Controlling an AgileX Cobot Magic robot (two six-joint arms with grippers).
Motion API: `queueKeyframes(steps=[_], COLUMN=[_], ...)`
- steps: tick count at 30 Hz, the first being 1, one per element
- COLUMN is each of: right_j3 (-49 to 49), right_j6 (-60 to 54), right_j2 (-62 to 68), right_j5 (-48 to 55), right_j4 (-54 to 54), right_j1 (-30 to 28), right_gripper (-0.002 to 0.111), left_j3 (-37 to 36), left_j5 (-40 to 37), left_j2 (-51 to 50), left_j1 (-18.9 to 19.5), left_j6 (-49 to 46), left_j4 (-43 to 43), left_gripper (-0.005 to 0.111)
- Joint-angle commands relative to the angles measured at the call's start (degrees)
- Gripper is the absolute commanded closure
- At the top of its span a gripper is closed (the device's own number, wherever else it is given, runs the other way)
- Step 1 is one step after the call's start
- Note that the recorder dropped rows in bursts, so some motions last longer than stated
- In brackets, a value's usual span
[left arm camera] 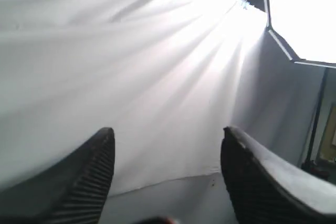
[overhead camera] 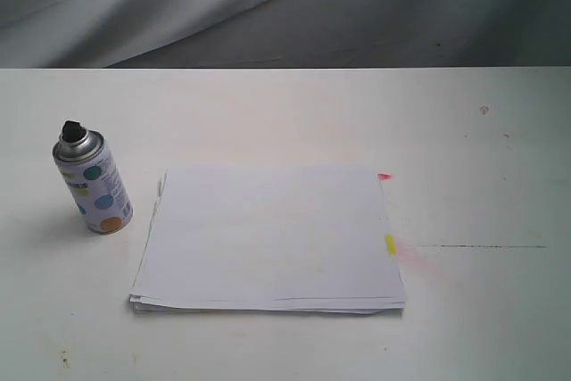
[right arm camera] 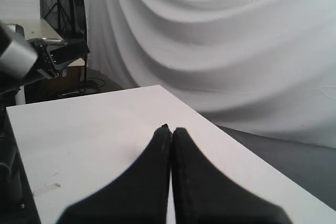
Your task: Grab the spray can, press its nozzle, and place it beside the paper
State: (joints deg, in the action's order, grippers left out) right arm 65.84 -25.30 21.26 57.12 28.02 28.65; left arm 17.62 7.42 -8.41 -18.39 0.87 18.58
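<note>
The spray can [overhead camera: 92, 180] stands upright on the table [overhead camera: 464, 131], its black nozzle [overhead camera: 70, 129] on top, near the paper [overhead camera: 272, 238] on its left in the exterior view, not touching it. The left gripper [left arm camera: 168, 135] is spread apart and empty, facing a white cloth [left arm camera: 131, 51]. The right gripper [right arm camera: 169, 128] has its 2 fingers pressed together, holding nothing.

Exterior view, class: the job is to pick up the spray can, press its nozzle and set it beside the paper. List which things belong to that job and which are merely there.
Belong to the job:
spray can, standing upright, apart from the paper
nozzle, black, on top
paper stack

Merely there:
table
backdrop cloth
pink smear on the table
</note>
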Motion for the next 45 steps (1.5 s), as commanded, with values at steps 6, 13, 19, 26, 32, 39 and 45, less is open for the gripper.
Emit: queueKeyframes(steps=[6,13,19,26,32,39,45], right_j3=[-20.3,-33.9,-44.6,-52.9,-54.5,-54.5,-54.5], right_j6=[5.2,6.1,6.1,6.1,6.1,6.1,6.1], right_j2=[-20.8,-21.3,-21.3,-21.3,-21.3,-21.3,-21.3], right_j5=[-5.5,-16.3,-40.2,-54.6,-54.7,-54.7,-54.7], right_j4=[-6.7,-4.5,-4.5,-4.5,-4.5,-4.5,-4.5], right_j1=[-0.1,-0.1,-0.1,-0.1,-0.1,-0.1,-0.1], right_gripper=[0.108,0.108,0.108,0.108,0.108,0.108,0.108], left_j3=[-0.3,-0.3,-0.3,-0.3,-0.3,-0.3,-0.3], left_j5=[-12.6,-19.5,-19.5,-18.3,-18.3,-18.3,-18.3], left_j2=[8.4,8.4,8.4,8.4,8.4,8.4,8.4], left_j1=[0.1,0.1,0.1,0.1,0.1,0.1,0.1], left_j6=[0.8,0.7,0.7,0.4,0.4,0.4,0.4], left_j4=[-0.3,2.3,2.3,1.9,1.9,1.9,1.9], left_gripper=[0.051,0.065,0.103,0.107,0.107,0.107,0.107])
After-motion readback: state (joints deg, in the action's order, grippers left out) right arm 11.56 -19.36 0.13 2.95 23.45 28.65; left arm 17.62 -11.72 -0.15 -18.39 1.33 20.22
